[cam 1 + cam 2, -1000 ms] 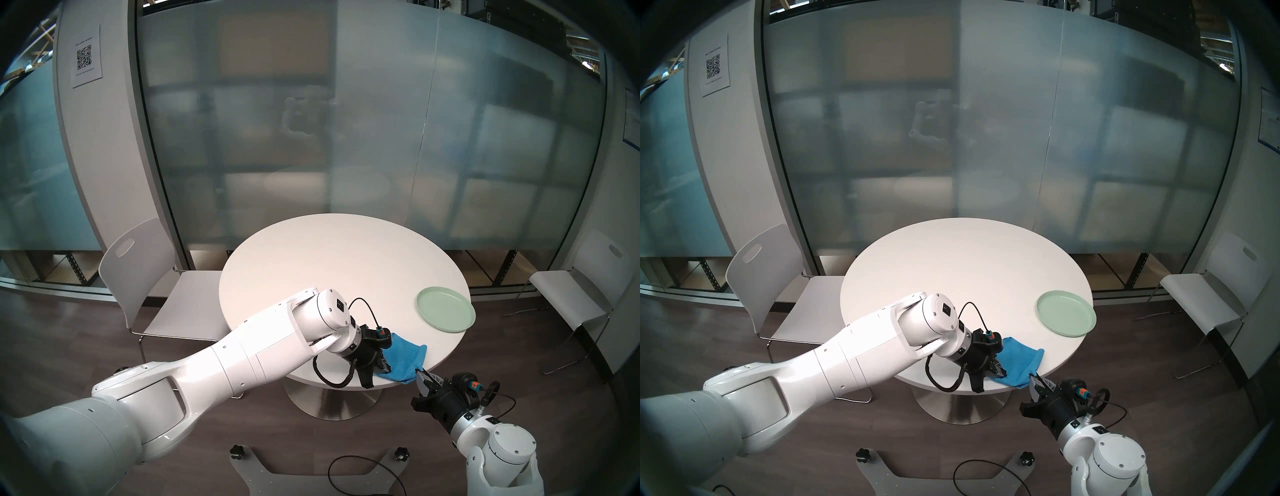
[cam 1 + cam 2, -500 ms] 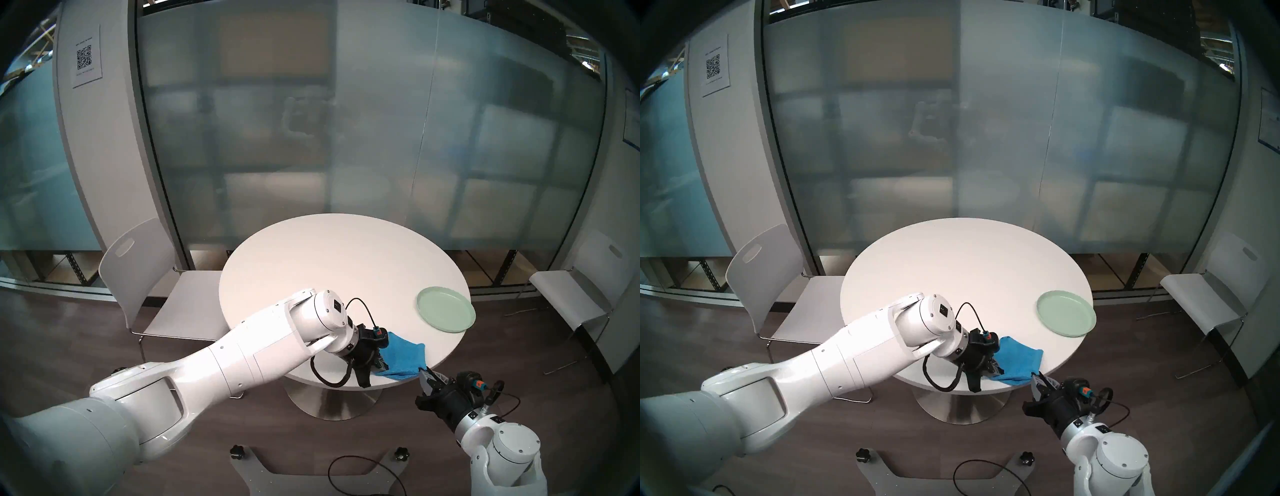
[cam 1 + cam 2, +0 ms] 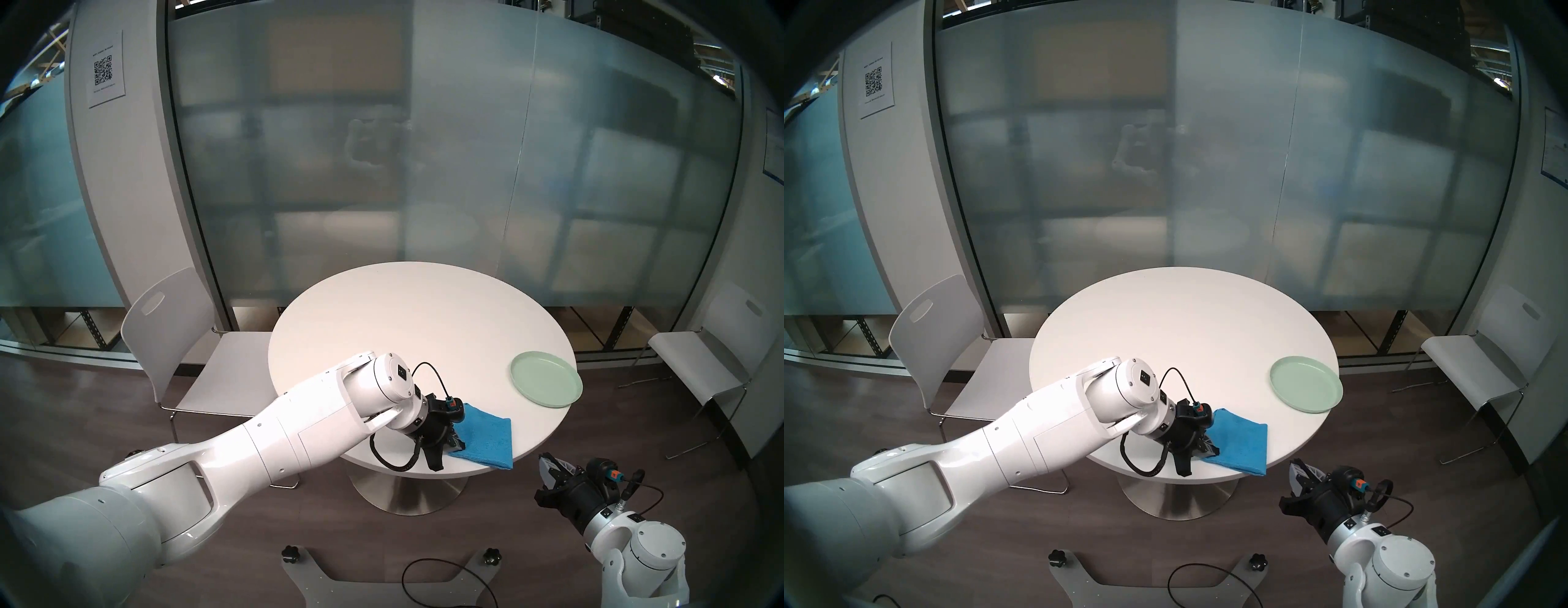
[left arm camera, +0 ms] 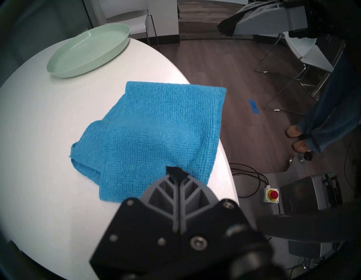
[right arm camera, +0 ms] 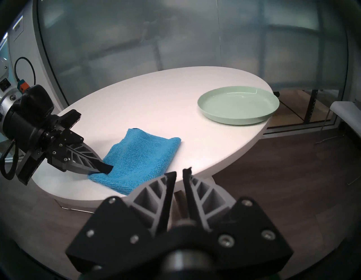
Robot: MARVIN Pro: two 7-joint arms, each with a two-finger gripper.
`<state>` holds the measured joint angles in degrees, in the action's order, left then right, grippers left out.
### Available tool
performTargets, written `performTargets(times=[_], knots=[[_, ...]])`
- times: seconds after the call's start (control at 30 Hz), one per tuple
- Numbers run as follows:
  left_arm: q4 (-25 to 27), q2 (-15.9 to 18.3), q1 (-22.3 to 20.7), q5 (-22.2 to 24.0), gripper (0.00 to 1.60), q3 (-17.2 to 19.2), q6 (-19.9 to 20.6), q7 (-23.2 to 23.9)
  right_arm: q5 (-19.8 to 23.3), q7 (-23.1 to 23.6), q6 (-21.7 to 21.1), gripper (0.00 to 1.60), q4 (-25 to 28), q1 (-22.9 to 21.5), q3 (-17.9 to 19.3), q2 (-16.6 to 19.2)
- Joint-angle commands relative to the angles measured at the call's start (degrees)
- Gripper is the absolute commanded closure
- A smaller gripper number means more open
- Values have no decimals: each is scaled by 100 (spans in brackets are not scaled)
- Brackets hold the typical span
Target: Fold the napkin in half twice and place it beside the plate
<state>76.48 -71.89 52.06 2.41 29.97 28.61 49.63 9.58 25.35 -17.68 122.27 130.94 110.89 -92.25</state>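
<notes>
Left hand [image 3: 459, 444] fingertips hidden behind napkin [image 3: 485, 437] edge in head views

Two head views high above the round table [image 3: 403, 322], looking down across it toward the frosted glass, left wrist view close over the near edge, right wrist view low off that edge, all sharing the tabletop's near right part

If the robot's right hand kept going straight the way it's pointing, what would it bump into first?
Probably the table's near edge, just right of the blue napkin. The right hand hangs off the table, slightly open and empty, pointing that way. Depth is hard to judge, so it might skim over the top.
</notes>
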Motion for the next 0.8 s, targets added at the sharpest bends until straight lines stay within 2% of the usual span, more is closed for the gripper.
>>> performTargets(times=[0.0, 0.47, 0.77], knots=[[211, 301, 83, 3, 160, 36, 46, 24, 101, 13, 60, 90, 154, -54, 97, -29], [662, 1006, 270, 103, 160, 408, 237, -61, 121, 10, 145, 91, 199, -263, 45, -103], [761, 1428, 410, 187, 160, 600, 288, -109, 137, 32, 164, 92, 251, -389, 20, -107]])
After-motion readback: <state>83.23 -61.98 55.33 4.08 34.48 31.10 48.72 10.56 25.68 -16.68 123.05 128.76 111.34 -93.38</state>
